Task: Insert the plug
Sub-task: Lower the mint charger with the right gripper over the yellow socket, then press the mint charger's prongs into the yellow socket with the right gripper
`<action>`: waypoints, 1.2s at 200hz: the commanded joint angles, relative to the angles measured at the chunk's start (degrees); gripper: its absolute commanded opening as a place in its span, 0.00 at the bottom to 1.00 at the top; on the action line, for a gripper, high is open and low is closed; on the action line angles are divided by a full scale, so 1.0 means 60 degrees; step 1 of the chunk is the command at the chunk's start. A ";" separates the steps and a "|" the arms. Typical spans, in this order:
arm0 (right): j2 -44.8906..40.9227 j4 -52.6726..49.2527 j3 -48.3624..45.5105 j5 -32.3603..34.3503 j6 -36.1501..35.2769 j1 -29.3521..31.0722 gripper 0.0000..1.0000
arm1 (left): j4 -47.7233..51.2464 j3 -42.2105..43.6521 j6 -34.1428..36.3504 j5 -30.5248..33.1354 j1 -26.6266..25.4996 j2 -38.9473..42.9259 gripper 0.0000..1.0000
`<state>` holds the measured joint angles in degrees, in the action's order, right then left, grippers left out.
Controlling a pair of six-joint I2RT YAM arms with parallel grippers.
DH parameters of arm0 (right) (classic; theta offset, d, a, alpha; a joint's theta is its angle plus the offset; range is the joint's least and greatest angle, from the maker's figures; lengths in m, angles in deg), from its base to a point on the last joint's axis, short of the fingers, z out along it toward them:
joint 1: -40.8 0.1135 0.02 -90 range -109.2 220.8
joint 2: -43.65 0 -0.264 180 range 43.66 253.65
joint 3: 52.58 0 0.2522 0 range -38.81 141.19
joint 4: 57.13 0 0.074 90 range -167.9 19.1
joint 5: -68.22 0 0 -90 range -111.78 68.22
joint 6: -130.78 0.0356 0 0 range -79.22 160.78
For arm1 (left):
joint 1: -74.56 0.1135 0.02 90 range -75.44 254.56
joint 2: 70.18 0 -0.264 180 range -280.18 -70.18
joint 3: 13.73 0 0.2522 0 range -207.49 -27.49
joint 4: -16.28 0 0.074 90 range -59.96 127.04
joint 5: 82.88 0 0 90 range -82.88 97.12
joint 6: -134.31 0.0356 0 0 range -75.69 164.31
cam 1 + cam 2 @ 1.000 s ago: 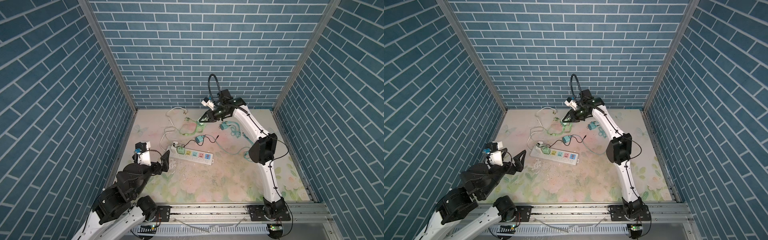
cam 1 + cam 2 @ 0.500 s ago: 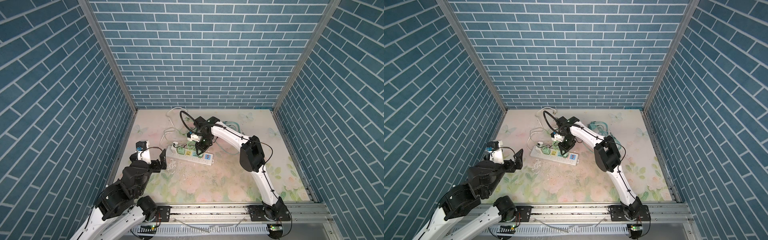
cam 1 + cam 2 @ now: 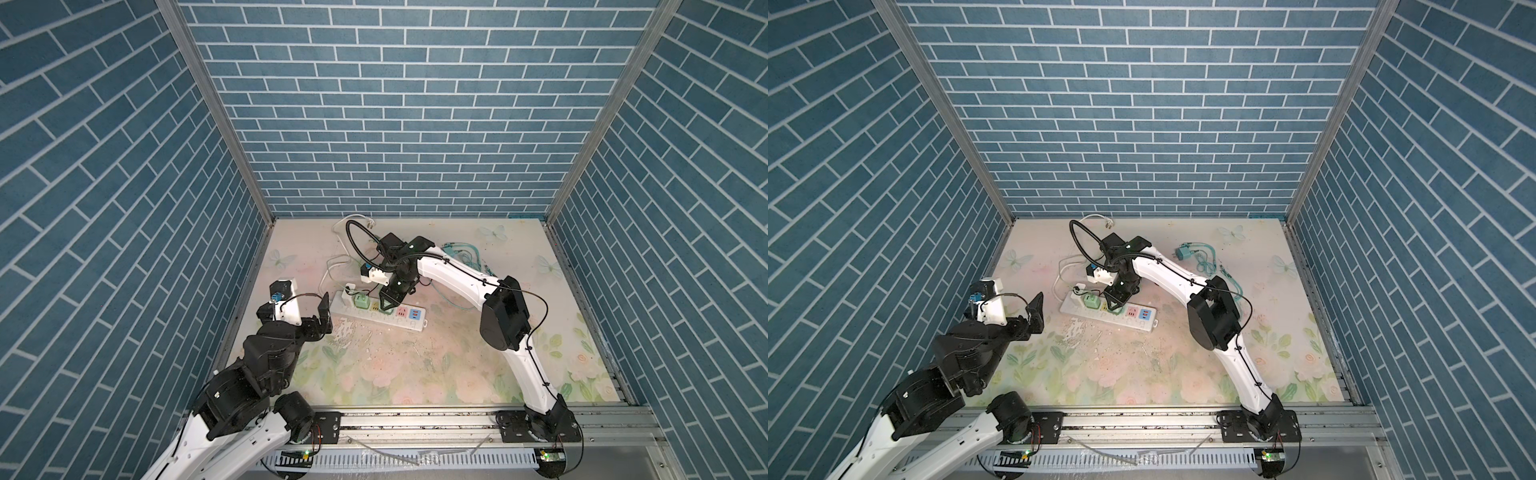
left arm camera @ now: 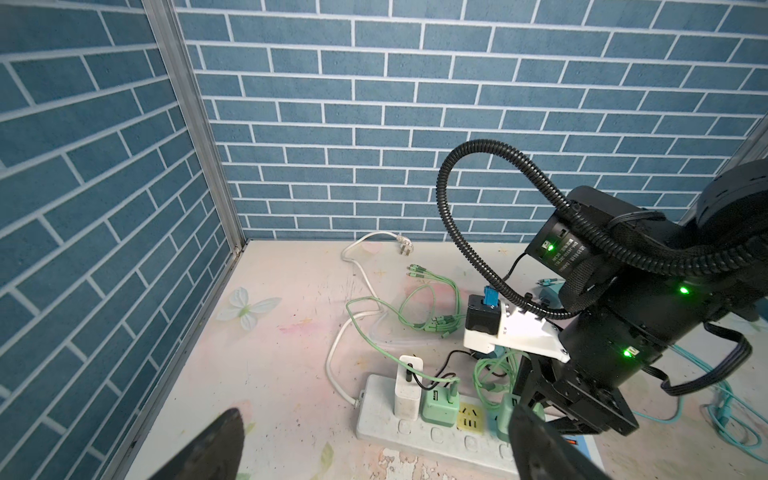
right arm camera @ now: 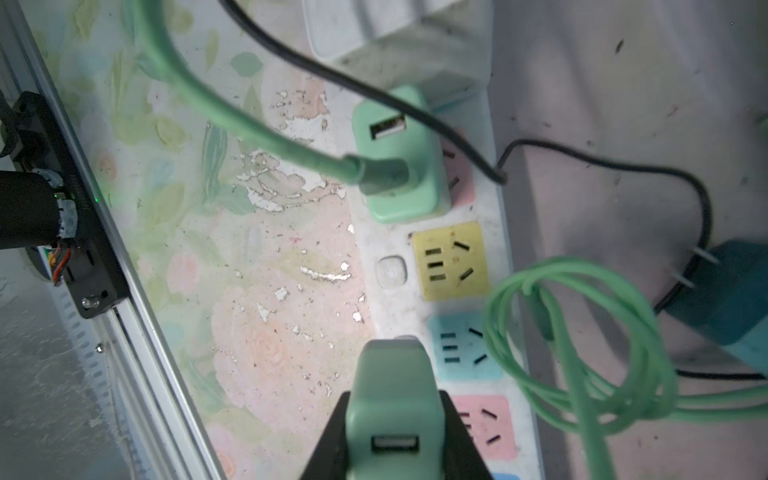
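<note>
My right gripper (image 5: 392, 419) is shut on a pale green plug (image 5: 392, 390) with a USB port, held just above the white power strip (image 3: 411, 326). In the right wrist view the plug hangs beside the strip's blue socket (image 5: 461, 349), with the yellow socket (image 5: 451, 259) beyond it. In both top views the right gripper (image 3: 388, 301) (image 3: 1117, 299) stands over the strip's middle. My left gripper (image 3: 322, 311) (image 3: 1036, 311) is open and holds nothing, just off the strip's left end; the left wrist view shows the strip (image 4: 374, 411) between its fingertips (image 4: 216, 440).
A white charger (image 4: 408, 386) and a green charger (image 4: 440, 401) with a green cable sit in the strip's left sockets. Green cable loops (image 5: 582, 332) and a dark teal plug (image 5: 723, 299) lie behind the strip. Teal cables (image 3: 1200, 257) lie at the back right.
My right arm has swung from the back of the table down to the power strip with the green plug in it. The left gripper has barely moved.
</note>
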<state>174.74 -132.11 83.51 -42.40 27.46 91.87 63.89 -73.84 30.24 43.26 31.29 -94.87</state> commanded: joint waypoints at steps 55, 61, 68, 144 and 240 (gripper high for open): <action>-0.0325 0.2591 -0.0831 0.0639 -0.1653 0.0281 0.00 | -0.0175 0.0099 0.0313 0.0335 0.0033 0.0335 1.00; -0.0426 0.2911 -0.1106 0.0551 -0.1669 0.0287 0.00 | -0.0191 0.0128 0.0329 0.0359 0.0033 0.0363 1.00; -0.0526 0.3213 -0.1367 0.0426 -0.1716 0.0288 0.00 | -0.0181 0.0137 0.0306 0.0405 0.0033 0.0370 1.00; -0.0667 0.3777 -0.1955 0.0715 -0.1760 0.0271 0.00 | -0.0189 0.0162 0.0337 0.0524 0.0026 0.0363 1.00; -0.0833 0.3009 -0.1769 0.0917 -0.1766 0.0512 0.00 | -0.0367 0.0330 0.0220 0.0426 0.0033 0.0357 1.00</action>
<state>172.53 -111.98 72.99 -37.59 19.35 94.45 62.29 -72.55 31.69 45.58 31.29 -93.01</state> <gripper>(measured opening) 0.279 0.995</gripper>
